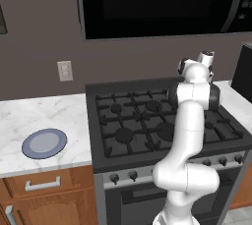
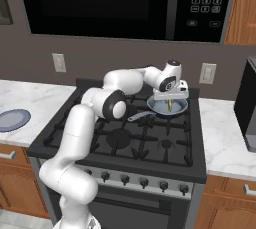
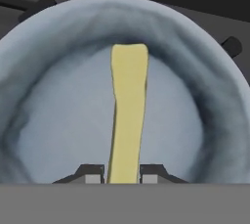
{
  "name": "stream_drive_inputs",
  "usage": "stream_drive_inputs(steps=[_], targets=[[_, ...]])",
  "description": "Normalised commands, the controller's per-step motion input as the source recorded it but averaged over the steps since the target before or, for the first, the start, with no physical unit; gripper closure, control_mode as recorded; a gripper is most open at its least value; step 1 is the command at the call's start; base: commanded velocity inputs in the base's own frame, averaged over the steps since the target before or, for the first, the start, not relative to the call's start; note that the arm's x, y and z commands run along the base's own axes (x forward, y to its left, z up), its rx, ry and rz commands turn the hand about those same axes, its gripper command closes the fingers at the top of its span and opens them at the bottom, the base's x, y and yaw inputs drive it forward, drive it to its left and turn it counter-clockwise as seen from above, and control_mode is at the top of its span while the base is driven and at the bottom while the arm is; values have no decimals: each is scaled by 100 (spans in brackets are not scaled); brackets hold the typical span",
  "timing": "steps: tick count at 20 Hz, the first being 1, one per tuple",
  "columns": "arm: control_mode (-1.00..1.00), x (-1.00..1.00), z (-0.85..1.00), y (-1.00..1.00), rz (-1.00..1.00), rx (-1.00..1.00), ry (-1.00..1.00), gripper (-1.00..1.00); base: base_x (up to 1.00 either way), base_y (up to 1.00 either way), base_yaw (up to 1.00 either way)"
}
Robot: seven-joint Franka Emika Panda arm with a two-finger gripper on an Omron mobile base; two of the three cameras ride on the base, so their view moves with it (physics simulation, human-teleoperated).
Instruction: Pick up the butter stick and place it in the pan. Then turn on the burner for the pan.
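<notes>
- The white arm's two-finger gripper (image 3: 122, 175) hangs over the small round shallow frying pan (image 3: 58, 120), blue-grey inside, and points down into it.
- In the hand view the two dark fingertips (image 3: 91, 174) stand close on either side of the thin, long, yellowish bar of butter (image 3: 128, 115), pinching its near end between them.
- The butter stick runs from the fingertips across the pan's pale floor toward the far wall of the pan; whether its far end touches the floor cannot be told.
- In the right base view the gripper (image 2: 170, 104) sits just above the pan (image 2: 161, 108), and a small sliver of the butter stick (image 2: 170, 105) shows below the hand, inside the pan's rim.
- The pan rests on the back right burner of the black gas stove (image 2: 120, 143), its straight blue-grey handle (image 2: 138, 117) pointing toward the front left of the cooktop.
- A row of dark knobs (image 2: 144, 182) lines the stove's front panel.
- In the left base view the arm's own links hide the pan and the hand; the stove (image 1: 128, 121) fills the middle.
- A flat round blue plate (image 1: 44, 143) with a darker rim lies on the white marble counter (image 1: 29, 116) left of the stove, well apart from the pan.
- A black microwave (image 2: 125, 3) hangs above the stove, with a keypad at its right side.
- A pale wall outlet (image 1: 65, 70) sits on the brown wall above the counter.
</notes>
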Motion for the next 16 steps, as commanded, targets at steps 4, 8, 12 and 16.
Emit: stream_drive_inputs(steps=[4, 8, 12, 16], targets=[[-100, 0, -12, 1, 0, 0, 0, 100, 0, 0, 0], [-100, 0, -15, 6, 0, 0, 0, -100, 0, 0, 0], [-100, 0, 0, 0, 0, 0, 0, -100, 0, 0, 0], [-100, 0, 0, 0, 0, 0, 0, -100, 0, 0, 0]])
